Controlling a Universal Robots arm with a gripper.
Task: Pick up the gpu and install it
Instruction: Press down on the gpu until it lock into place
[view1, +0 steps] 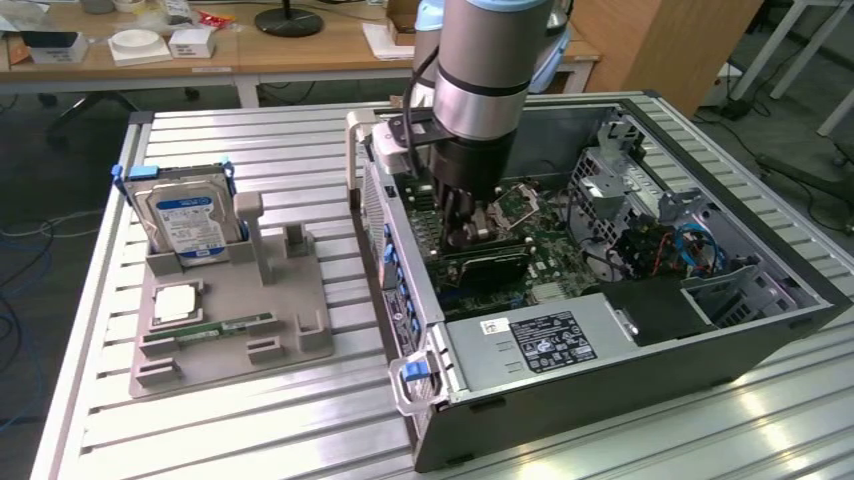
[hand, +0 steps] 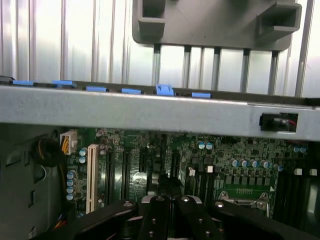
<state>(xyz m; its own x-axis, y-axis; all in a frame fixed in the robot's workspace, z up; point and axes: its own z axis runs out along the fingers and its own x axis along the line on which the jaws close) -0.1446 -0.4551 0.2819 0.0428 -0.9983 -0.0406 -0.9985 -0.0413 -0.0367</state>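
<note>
Ribbed shiny metal table (view1: 267, 140), matt grey plastic holder (view1: 287, 320).

An open computer case (view1: 627, 330) lies on its side on a ribbed metal table (view1: 267, 140), its green motherboard (view1: 561, 265) facing up. Inside the case, the power supply (view1: 534, 345) with a black label sits at the end nearest the camera. To the exterior view's left of the case rests a grey parts holder (view1: 234, 310), with a silver hard drive (view1: 187, 225) standing upright at its far end and a narrow green memory stick (view1: 220, 327) lying flat nearer its middle. Beyond the table stands a wooden desk (view1: 254, 45).
</note>
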